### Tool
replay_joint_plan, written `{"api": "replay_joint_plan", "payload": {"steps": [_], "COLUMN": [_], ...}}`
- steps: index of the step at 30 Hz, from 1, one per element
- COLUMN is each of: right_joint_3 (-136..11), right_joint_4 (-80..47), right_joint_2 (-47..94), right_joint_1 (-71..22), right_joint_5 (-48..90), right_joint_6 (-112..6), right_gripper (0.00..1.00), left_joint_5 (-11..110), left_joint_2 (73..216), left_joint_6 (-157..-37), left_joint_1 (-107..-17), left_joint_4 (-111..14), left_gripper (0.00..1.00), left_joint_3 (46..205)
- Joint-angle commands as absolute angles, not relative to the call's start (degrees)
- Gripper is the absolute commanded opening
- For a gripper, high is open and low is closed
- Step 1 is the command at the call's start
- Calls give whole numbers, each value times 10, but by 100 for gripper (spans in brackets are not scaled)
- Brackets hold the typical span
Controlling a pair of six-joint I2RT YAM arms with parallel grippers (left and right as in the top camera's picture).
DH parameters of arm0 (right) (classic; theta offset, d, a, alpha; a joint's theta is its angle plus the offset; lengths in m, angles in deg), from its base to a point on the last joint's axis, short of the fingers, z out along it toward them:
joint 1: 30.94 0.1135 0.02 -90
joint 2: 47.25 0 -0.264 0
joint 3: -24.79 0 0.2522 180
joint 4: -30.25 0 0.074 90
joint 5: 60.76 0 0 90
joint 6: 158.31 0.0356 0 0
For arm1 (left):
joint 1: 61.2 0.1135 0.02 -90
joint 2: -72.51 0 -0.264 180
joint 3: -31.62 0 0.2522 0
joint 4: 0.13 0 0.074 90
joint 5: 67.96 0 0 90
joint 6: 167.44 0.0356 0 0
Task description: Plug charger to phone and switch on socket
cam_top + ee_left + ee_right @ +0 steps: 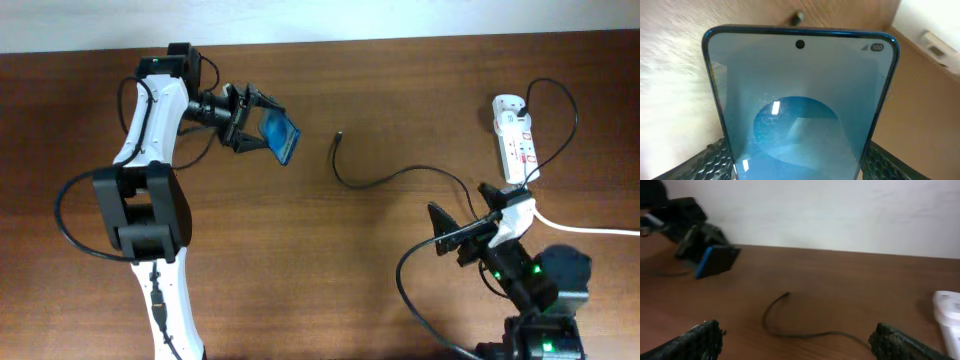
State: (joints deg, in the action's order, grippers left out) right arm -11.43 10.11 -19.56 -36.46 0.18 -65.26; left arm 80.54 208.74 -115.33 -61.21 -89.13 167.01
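My left gripper (250, 125) is shut on the phone (281, 136), a black-framed smartphone with a blue lit screen, and holds it tilted above the table at the upper left. The phone fills the left wrist view (800, 105), held between both jaws. The charger (380, 180), a thin black cable, lies curled mid-table with its connector tip (341, 134) free, right of the phone. It shows in the right wrist view (785, 325). My right gripper (462, 232) is open and empty, near the cable at the lower right. The socket (515, 135), a white power strip, lies at the right.
The socket's thick white cord (590, 230) runs off to the right edge. The robots' thicker black cables (75, 225) loop beside both arm bases. A white wall (840, 215) stands behind the table's far edge.
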Motion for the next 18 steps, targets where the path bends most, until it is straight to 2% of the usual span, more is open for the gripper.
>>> {"api": "replay_joint_plan", "payload": {"steps": [1,9,12,15,18], "right_joint_3": [-184,-416,-422,-422,-426], "right_joint_4": [32,-275,-284,-282,-285], "right_joint_2": [-140,7,26,52,100], "right_joint_1": [-362,-362,-362,-362,-361], "right_joint_5": [-47,-47,-11,-36,-38], "right_joint_6": [-646,-650,-650,-631,-588], "right_gripper": [98,98,98,98,98], "left_joint_5": [915,920,914,894,835], "left_joint_2": [2085,2085,2085,2085,2085], "left_joint_6": [-1186,-1219,-1218,-1218,-1249], "left_joint_1": [-609,-609,-610,-619,-632], "left_joint_4": [-913,-1053,-1058,-1057,-1057], "left_gripper": [0,0,0,0,0], "left_joint_3": [1685,1685,1685,1685,1685]}}
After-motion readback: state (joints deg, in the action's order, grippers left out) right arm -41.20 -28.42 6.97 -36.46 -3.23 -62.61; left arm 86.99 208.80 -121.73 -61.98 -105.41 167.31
